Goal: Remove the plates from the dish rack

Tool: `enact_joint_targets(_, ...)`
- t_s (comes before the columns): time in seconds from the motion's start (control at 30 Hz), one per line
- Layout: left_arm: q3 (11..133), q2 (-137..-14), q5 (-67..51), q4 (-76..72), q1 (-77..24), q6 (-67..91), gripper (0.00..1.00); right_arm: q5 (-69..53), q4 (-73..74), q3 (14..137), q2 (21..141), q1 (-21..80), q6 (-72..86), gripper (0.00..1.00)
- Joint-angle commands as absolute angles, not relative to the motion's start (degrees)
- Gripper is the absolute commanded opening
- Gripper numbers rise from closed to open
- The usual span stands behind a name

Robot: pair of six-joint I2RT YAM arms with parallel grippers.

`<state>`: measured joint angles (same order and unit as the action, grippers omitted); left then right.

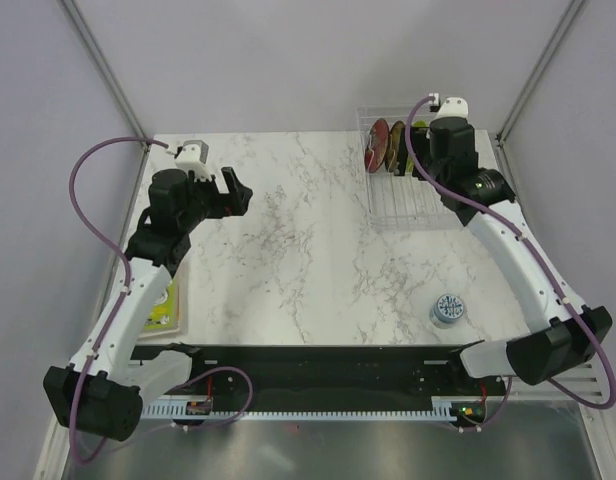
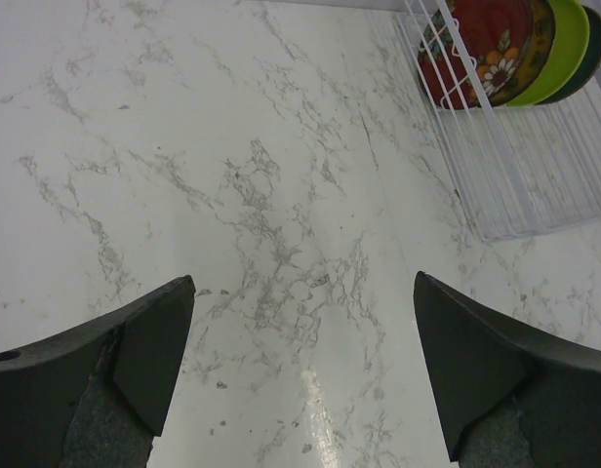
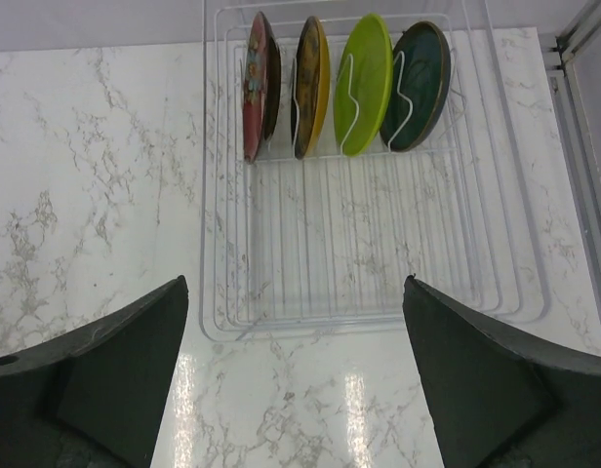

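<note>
Near edge, left: a flat green-yellow slab [image 1: 166,305] lies by the left arm's base. Near edge, right: a small blue-and-white cup [image 1: 447,309] stands alone. Both are well apart from the rack and neither seems to belong to this job.

Mid surface [image 1: 288,270]: the left pincer [image 2: 302,292] hangs over bare marble with its jaws spread wide and nothing in them. The rack is off to its right, not within reach. Judged to be waiting over open ground where plates could be laid flat.

Right pincer [image 3: 296,292]: fully open and empty, above the dish rack [image 3: 379,263] and looking down into it, the rack's unfilled ribs just ahead of its fingers. It is the arm closer to the load, so the first pick is likely its own.

Far end of the rack: four plates stand on edge in a row, each in its own slot, so they do not lean into one another. From the left they are the dark red plate [image 3: 254,83], the yellow plate [image 3: 313,83], the lime green plate [image 3: 364,83] and the teal plate [image 3: 418,83]. All four are in place; none has been unloaded yet. Only the upper rims are free, so a grip probably has to pinch a rim from above and lift straight up, clear of the wires.
</note>
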<state>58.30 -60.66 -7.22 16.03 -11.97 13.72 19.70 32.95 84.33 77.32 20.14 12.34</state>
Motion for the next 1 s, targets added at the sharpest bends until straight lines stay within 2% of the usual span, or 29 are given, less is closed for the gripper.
enact_joint_targets(0.0,59.8,-59.1,-2.8,18.2,-9.3,19.9,1.0,16.1,33.7,91.9,81.3,20.3,9.7,0.98)
enact_joint_targets(0.07,60.2,-60.7,-6.1,18.3,-7.7,21.3,1.0,12.7,30.3,92.3,83.1,20.3,6.2,0.98)
enact_joint_targets(0.1,60.3,-61.6,-9.1,18.3,-6.2,22.7,1.0,16.4,28.0,91.9,83.8,20.1,6.8,0.98)
enact_joint_targets(0.37,61.0,-68.8,-14.4,17.0,-5.2,23.0,1.0,23.9,30.5,112.5,106.0,18.7,5.4,0.98)
enact_joint_targets(0.53,60.1,-72.0,-17.9,14.4,-5.2,22.3,1.0,25.7,29.5,120.5,116.6,18.6,3.0,0.91)
enact_joint_targets(0.7,57.4,-72.0,-19.4,8.5,-5.2,22.4,1.0,27.5,28.6,125.8,123.5,18.5,1.4,0.89)
enact_joint_targets(0.77,57.0,-72.2,-20.2,7.3,-5.2,21.8,1.0,27.9,28.5,127.8,126.2,18.5,0.5,0.84)
enact_joint_targets(0.97,51.2,-67.9,-21.9,-2.5,-5.2,20.9,1.0,30.6,25.8,126.9,130.0,18.5,-1.5,0.8)
